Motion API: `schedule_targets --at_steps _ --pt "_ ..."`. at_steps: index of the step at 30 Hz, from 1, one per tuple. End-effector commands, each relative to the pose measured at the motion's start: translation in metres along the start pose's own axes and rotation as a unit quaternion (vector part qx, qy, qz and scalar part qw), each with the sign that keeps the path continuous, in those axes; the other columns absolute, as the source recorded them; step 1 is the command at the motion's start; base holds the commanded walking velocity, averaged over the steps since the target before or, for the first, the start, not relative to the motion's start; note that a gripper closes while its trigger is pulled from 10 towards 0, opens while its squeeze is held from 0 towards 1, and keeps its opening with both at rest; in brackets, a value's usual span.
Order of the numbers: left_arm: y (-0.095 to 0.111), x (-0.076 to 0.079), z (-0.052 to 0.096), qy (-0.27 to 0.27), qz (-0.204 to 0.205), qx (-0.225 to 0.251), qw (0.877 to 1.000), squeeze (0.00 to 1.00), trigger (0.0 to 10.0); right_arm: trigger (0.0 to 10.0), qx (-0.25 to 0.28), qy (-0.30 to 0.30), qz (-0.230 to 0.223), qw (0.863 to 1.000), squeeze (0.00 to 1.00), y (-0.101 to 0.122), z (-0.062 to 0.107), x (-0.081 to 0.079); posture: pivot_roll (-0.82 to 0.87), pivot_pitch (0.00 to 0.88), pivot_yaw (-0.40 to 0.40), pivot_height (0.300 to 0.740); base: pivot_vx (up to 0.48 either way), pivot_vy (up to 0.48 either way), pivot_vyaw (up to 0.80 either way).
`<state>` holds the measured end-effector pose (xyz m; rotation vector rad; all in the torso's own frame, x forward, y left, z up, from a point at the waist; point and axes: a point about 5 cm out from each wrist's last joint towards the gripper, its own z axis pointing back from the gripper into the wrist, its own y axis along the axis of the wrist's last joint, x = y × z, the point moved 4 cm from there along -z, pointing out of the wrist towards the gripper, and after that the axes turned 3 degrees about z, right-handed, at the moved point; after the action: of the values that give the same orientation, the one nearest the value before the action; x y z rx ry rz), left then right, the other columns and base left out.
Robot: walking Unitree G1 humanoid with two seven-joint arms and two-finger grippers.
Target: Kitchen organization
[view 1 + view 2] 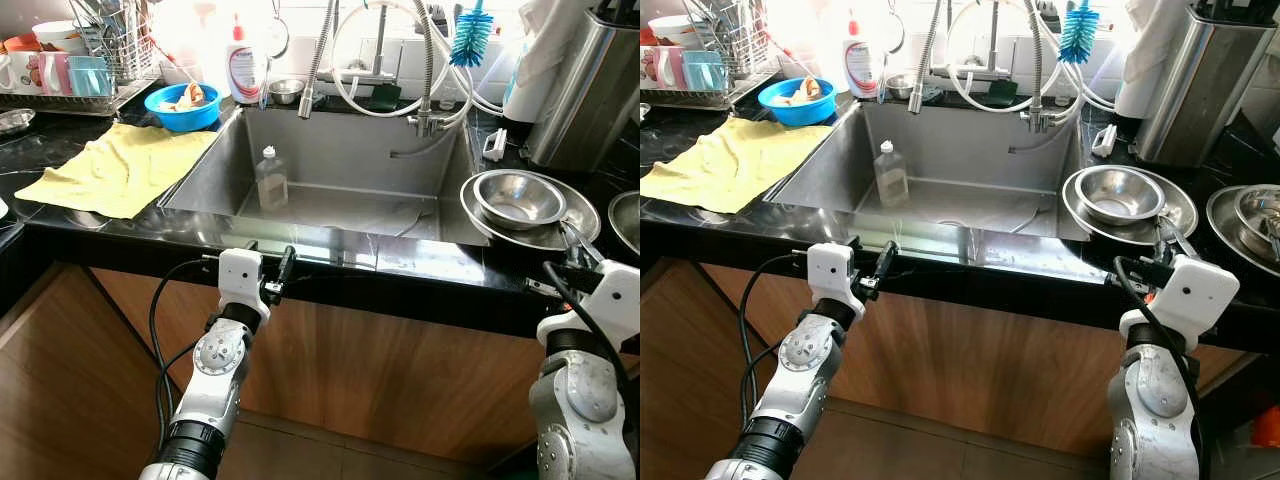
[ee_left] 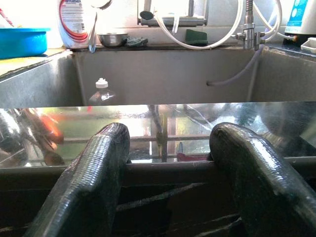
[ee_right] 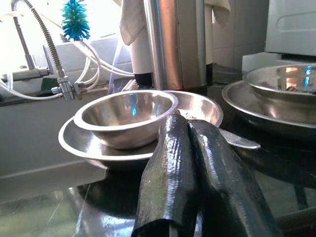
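Two silver arms were raised in front of you at the black, glossy stone counter (image 1: 420,262), one at each side of the deep stainless-steel sink (image 1: 330,150). Your left gripper (image 1: 283,272) sat at the sink's front edge with its two ribbed black fingers (image 2: 94,168) spread well apart and nothing between them; the sink's front lip ran across behind them. Your right gripper (image 3: 197,163) rested low over the counter just in front of the steel dishes, its fingers pressed together with nothing gripped.

Right of the sink you had a small round polished steel bowl (image 1: 518,198) nested in a wider, shallower steel dish (image 1: 580,225), both mirror-bright, with a flat steel utensil handle (image 3: 239,140) poking out beside them. Another steel dish (image 1: 1245,220) sat further right. A tall brushed-steel cylindrical container (image 1: 585,90) stood behind them.

Inside the basin a small clear plastic bottle with a white cap (image 1: 271,178) stood upright near the left wall. Flexible metal hoses (image 1: 320,50) hung over the back, with a spiky blue bottle brush (image 1: 471,35) above.

Left of the sink lay a crumpled soft yellow cloth (image 1: 120,170), a blue plastic bowl (image 1: 183,105) holding scraps, a white dish-soap bottle with a red label (image 1: 242,65), and a wire drying rack (image 1: 100,60) with mugs.
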<state>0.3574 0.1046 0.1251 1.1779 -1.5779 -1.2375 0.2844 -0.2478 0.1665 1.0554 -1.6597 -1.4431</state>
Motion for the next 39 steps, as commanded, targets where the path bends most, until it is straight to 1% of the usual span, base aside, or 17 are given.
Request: schedule_targets --at_steps 1,2,3,4,5,9,21,23,26,31,34,37,38,39 --pt "-0.007 -0.001 0.002 0.002 -0.006 -0.016 1.0 0.0 10.0 2.0 0.022 -0.004 0.005 1.0 0.0 0.011 -0.001 0.001 -0.12 0.0 0.013 0.74 0.0 0.0 0.0" --pt "-0.007 -0.001 0.002 0.002 -0.006 -0.016 1.0 0.0 10.0 4.1 0.025 0.001 0.008 1.0 0.0 0.012 -0.002 -0.001 -0.13 0.0 0.014 0.74 0.0 0.0 0.0" --pt "-0.007 -0.001 0.002 0.002 -0.006 -0.016 1.0 0.0 10.0 7.9 0.031 0.008 0.015 0.999 0.0 0.014 -0.002 -0.003 -0.13 0.0 0.014 0.74 0.0 0.0 0.0" --pt "-0.007 -0.001 0.002 0.002 -0.006 -0.016 1.0 0.0 10.0 10.0 0.036 0.012 0.021 0.999 0.0 0.016 -0.002 -0.005 -0.13 0.0 0.014 0.74 0.0 0.0 0.0" --pt "-0.007 -0.001 0.002 0.002 -0.006 -0.016 1.0 0.0 10.0 10.0 0.04 0.015 0.025 0.999 0.0 0.017 -0.002 -0.006 -0.13 0.0 0.014 0.74 0.0 0.0 0.0" --pt "-0.007 -0.001 0.002 0.003 -0.005 -0.016 1.0 0.0 10.0 10.0 0.049 0.007 0.016 0.999 0.0 0.022 -0.003 -0.004 -0.12 0.0 0.012 0.74 0.0 0.0 0.0" --pt "-0.006 -0.002 0.002 0.005 -0.005 -0.014 1.0 0.0 10.0 10.0 0.074 0.007 0.027 0.997 0.0 0.033 -0.006 -0.006 -0.12 0.0 0.011 0.74 0.0 0.0 0.0" --pt "-0.006 -0.002 0.001 0.005 -0.005 -0.014 1.0 0.0 10.0 10.0 0.095 0.004 0.036 0.995 0.0 0.041 -0.006 -0.006 -0.12 0.0 0.011 0.74 0.0 0.0 0.0" --pt "-0.006 -0.002 0.001 0.005 -0.005 -0.014 1.0 0.0 10.0 10.0 0.1 0.005 0.037 0.994 0.0 0.043 -0.006 -0.006 -0.12 0.0 0.011 0.74 0.0 0.0 0.0" --pt "-0.006 -0.002 0.001 0.006 -0.004 -0.013 1.0 0.0 10.0 10.0 0.103 0.0 0.036 0.994 0.0 0.045 -0.007 -0.005 -0.12 0.0 0.01 0.74 0.0 0.0 0.0" --pt "-0.006 -0.002 0.001 0.006 -0.004 -0.013 1.0 0.0 10.0 10.0 0.116 -0.013 0.039 0.992 0.0 0.052 -0.007 -0.001 -0.12 0.0 0.01 0.74 0.0 0.0 0.0" --pt "-0.006 -0.002 0.001 0.006 -0.004 -0.013 1.0 0.0 10.0 10.0 0.127 -0.011 0.045 0.991 0.0 0.056 -0.008 -0.001 -0.12 0.0 0.009 0.74 0.0 0.0 0.0" --pt "-0.005 -0.002 0.001 0.006 -0.004 -0.012 1.0 0.0 10.0 10.0 0.145 -0.003 0.063 0.987 0.0 0.063 -0.007 -0.005 -0.12 0.0 0.01 0.74 0.0 0.0 0.0" --pt "-0.005 -0.002 0.001 0.006 -0.004 -0.011 1.0 0.0 10.0 10.0 0.155 0.001 0.069 0.986 0.0 0.068 -0.006 -0.007 -0.12 0.0 0.011 0.74 0.0 0.0 0.0"
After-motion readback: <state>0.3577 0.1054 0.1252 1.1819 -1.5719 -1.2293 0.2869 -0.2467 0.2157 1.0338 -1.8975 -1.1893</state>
